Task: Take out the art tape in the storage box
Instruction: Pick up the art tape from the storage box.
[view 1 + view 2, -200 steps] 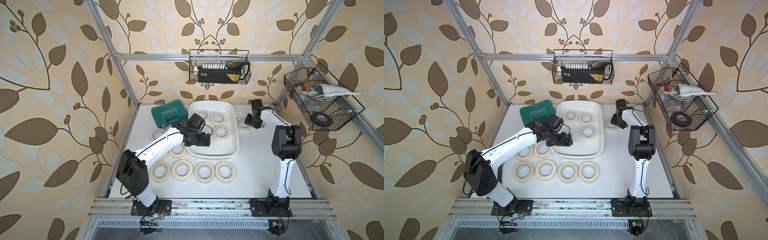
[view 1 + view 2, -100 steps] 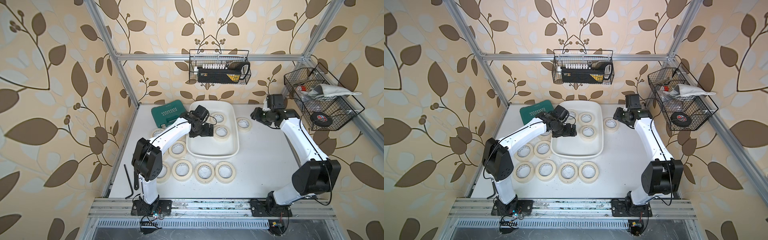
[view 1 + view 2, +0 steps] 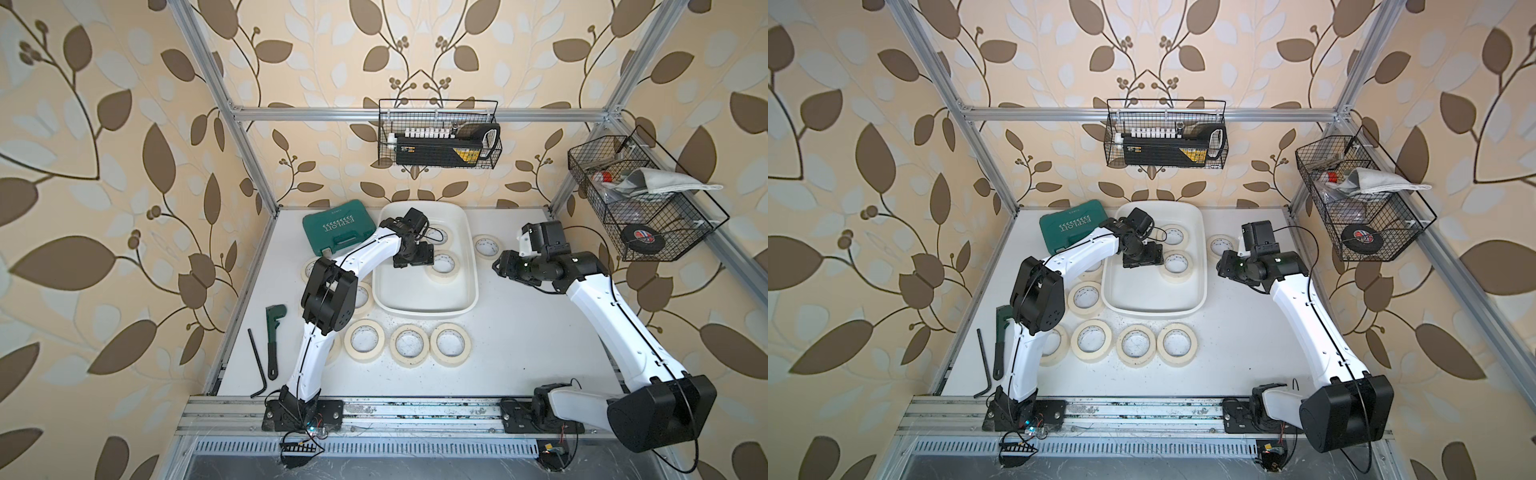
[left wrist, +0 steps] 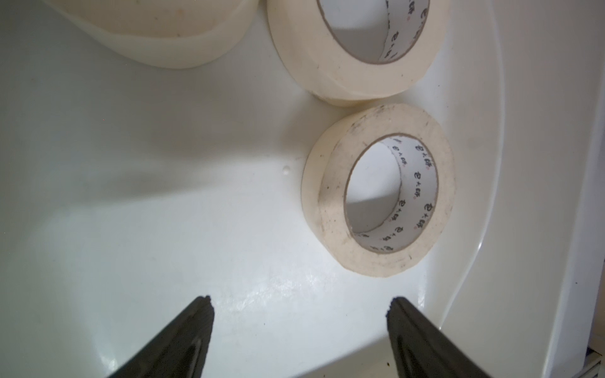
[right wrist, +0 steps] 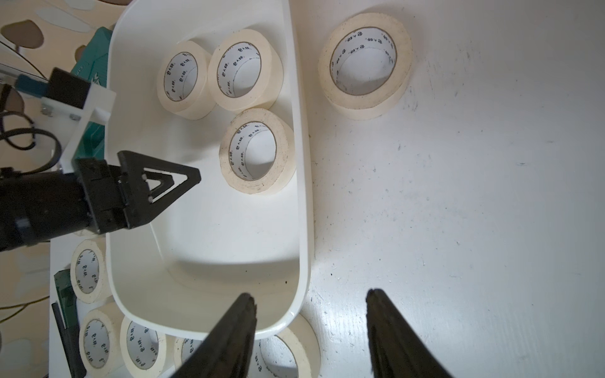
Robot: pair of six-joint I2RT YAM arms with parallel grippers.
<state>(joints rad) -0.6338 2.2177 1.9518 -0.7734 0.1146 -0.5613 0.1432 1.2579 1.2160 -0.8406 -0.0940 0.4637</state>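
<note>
Art tape [image 5: 257, 152] lies in the storage box [image 5: 304, 196]: three cream rolls sit flat on its floor toward the far end. Two of them are side by side and touching, and the third is a little nearer, close to the right wall. More art tape lies out on the table [image 3: 519, 332]. A row of three rolls [image 3: 409, 345] is in front of the box, one roll [image 3: 486, 246] is just beside its right wall, and others on its left are partly hidden by the left arm. The left gripper [image 4: 301, 304] hangs inside the box low over the bare floor, jaws wide apart and empty, with the nearest roll just ahead and untouched. The right gripper [image 5: 311, 294] hovers above the table just right of the box, jaws parted and holding nothing. A teal case [image 3: 338, 232] sits near the box's far left corner.
</note>
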